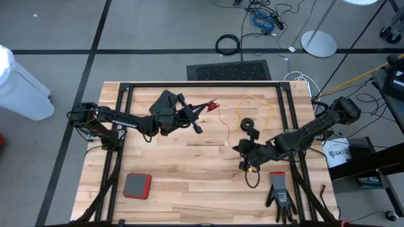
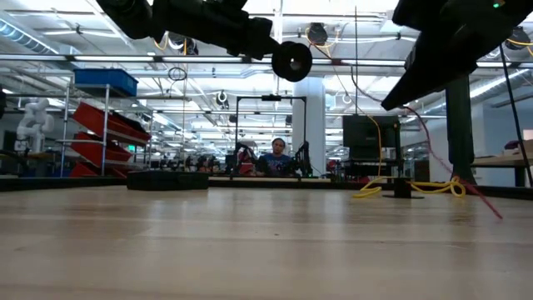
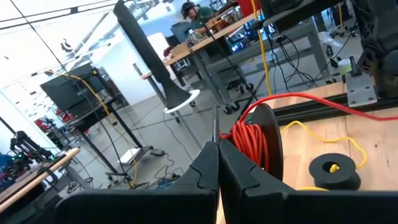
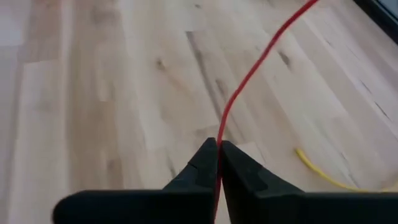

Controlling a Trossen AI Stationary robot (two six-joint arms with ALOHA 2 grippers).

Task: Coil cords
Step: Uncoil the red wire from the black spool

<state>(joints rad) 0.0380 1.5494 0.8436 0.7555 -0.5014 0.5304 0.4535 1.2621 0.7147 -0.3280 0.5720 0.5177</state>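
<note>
— Looking at the right gripper [image 4: 217, 152] first: where is the cord?

— The red cord [image 4: 249, 81] runs straight in between its fingers, which are pressed together on it. From there it curves slackly across the boards toward the left arm.

— And the left gripper [image 3: 217, 155]?

— Fingers together too, raised off the table [image 1: 177, 170] near the far edge. The red cord's reel [image 3: 255, 140] sits right at its fingertips, off the wood, apparently pinched by its rim.

— The other cord?

— The yellow cord [image 1: 249, 98] lies loose at the far right of the table, with its black reel [image 1: 247, 125] flat on the wood between the two grippers. The arm's own black cable loops just beside the right gripper.

— Room to move?

— The middle of the table is bare wood. A black frame rail [image 1: 189, 84] runs along the far edge just behind the left gripper. A black glove [image 1: 279, 195] lies near the right gripper at the near edge, and a red-and-grey pad [image 1: 137, 185] sits well apart at the near left.
</note>
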